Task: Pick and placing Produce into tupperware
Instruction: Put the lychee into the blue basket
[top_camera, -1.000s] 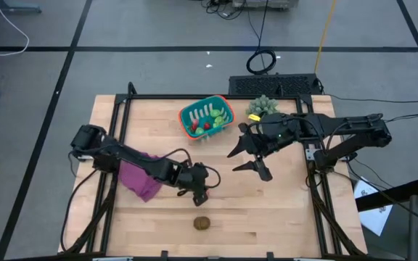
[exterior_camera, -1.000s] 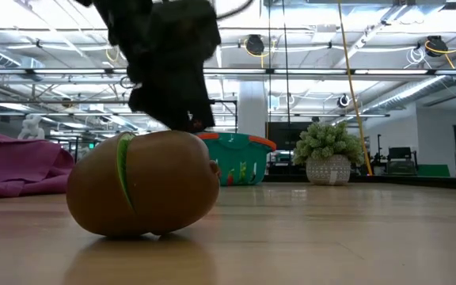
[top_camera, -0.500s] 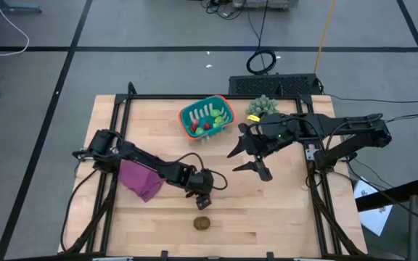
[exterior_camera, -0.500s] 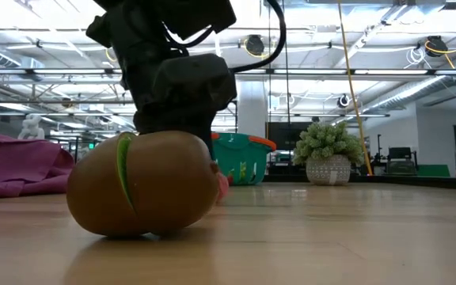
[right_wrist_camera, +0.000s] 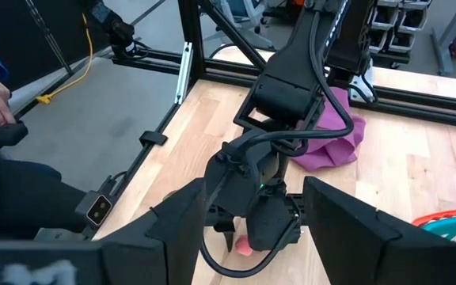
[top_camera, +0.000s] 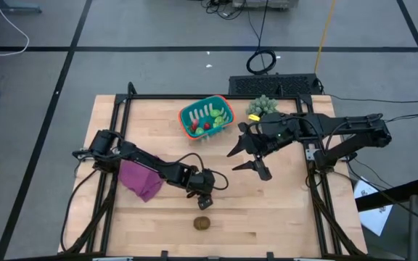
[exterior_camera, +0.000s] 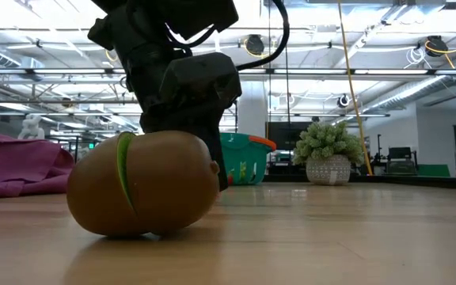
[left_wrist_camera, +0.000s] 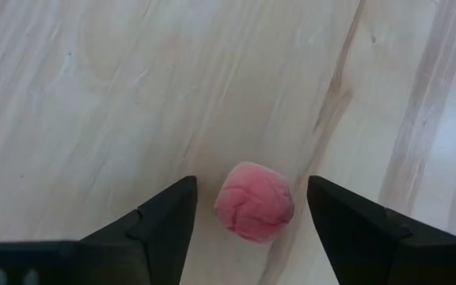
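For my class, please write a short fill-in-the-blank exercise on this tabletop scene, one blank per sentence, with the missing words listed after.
1. The left gripper hangs with open fingers on either side of a small ____ toy fruit.
2. The brown oval toy lies on the ____, outside the basket.
3. The teal basket already holds some ____.
4. The cloth beside the left arm is ____.

Missing words: red; table; produce; purple

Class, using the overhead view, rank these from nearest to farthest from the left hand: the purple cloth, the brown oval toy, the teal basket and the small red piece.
From the left hand:
1. Small red piece, between its open fingers.
2. Brown oval toy, just toward the table's front edge.
3. Purple cloth, on the left arm's side.
4. Teal basket, at the far edge.
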